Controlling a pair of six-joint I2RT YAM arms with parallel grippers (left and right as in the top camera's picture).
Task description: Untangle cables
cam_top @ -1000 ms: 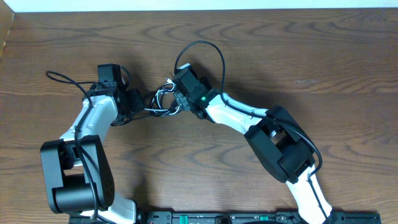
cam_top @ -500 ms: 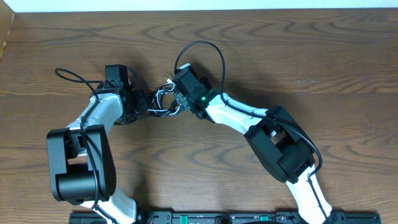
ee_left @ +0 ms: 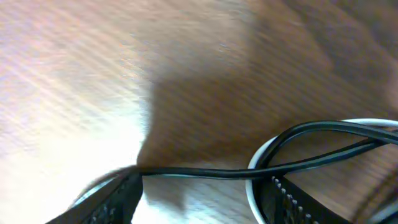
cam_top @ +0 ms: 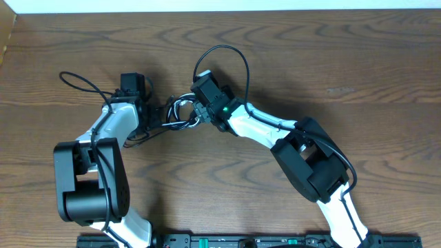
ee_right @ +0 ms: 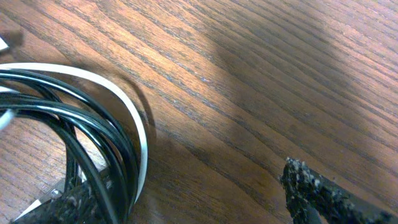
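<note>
The cables (cam_top: 180, 113), black and white loops bunched together, lie on the brown wood-grain counter (cam_top: 344, 62), left of its middle. The left tool (ee_left: 202, 190) gapes wide, a black strand crossing its gap. The right tool (ee_right: 186, 183) stands wide beside the loops.

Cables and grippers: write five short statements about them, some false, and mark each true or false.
1. The cables lie between the left gripper and the right gripper. True.
2. All the cords are black. False: a white cable runs beside the black ones.
3. The right gripper is shut tight. False: its fingers stand wide apart.
4. A black cable crosses the gap between the left gripper's fingers. True.
5. The table is wooden. True.
</note>
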